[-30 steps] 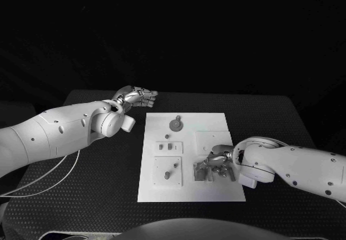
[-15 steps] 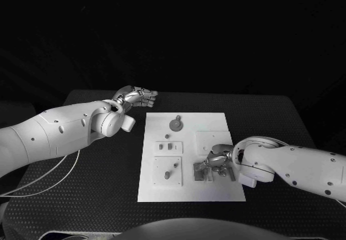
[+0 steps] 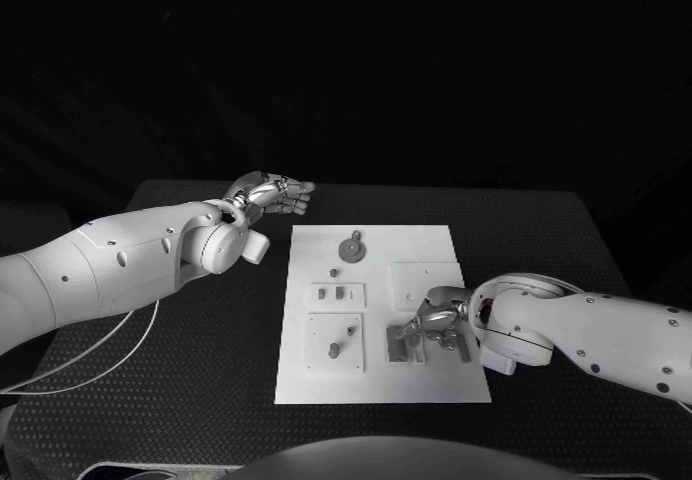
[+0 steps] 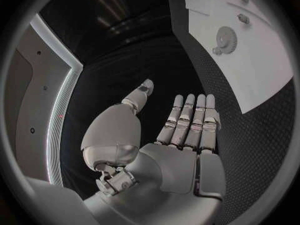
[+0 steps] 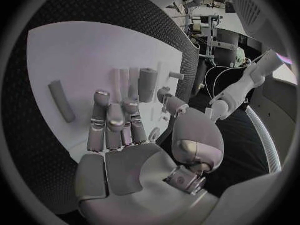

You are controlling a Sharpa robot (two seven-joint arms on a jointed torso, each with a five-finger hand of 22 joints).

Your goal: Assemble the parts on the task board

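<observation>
Board: flat white rectangular task board (image 3: 433, 250) lies mid-bench.
Parts: small grey pieces, including a round gear-like disc (image 3: 353, 245), sit on the board.
Right hand (image 3: 437, 333): over the board's near right area, fingers apart above flat-lying grey blocks and bars, grasping nothing.
Left hand (image 3: 268, 194): off the board's far left corner, released, fingers straight.
Risk: likely knocking parts askew if fingers descend off-centre.
Writing: none readable.

White task board (image 3: 433, 385), grey parts (image 3: 353, 245), black dotted table (image 3: 188, 380), silver hands (image 3: 437, 335)

black table (image 3: 173, 340), white cable (image 3: 108, 345)
</observation>
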